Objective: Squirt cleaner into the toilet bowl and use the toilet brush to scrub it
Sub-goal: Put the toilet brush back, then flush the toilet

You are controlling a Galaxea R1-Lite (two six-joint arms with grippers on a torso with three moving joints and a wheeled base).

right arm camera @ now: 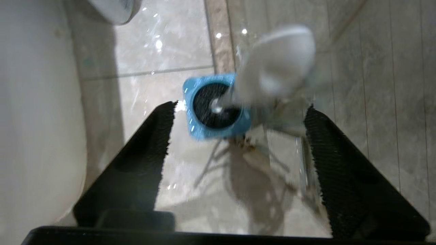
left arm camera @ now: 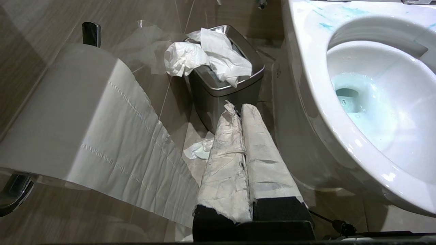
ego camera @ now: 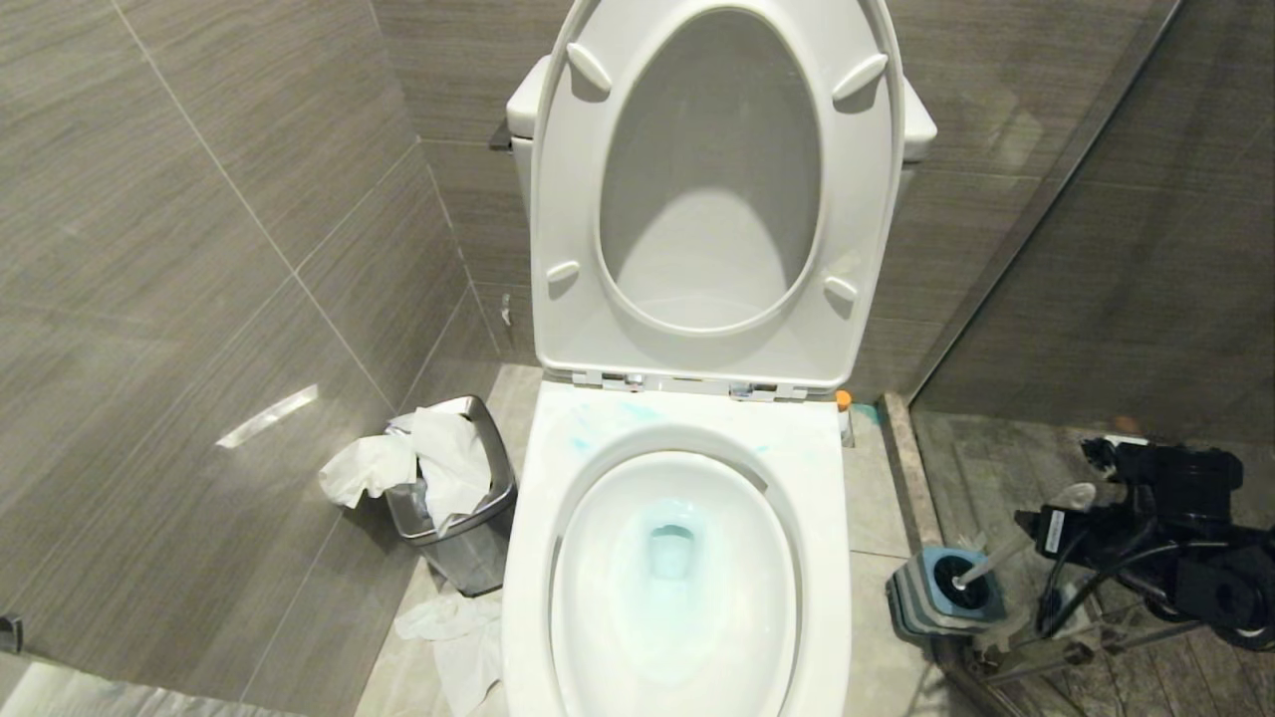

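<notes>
Toilet brush (ego camera: 996,560) is seen at the lower right of the head view, slanted in its square grey-and-blue holder (ego camera: 911,602) on the floor beside the glossy white toilet bowl (ego camera: 827,558), whose water is tinted pale blue by the cleaner (ego camera: 669,550). Above the knobbed white handle the right pincer (right arm camera: 238,132) is held open, gripping nothing, presumably to let it stand. The paper-wrapped left pincer (left arm camera: 240,110) is kept closed near the steel bin (left arm camera: 218,95).
</notes>
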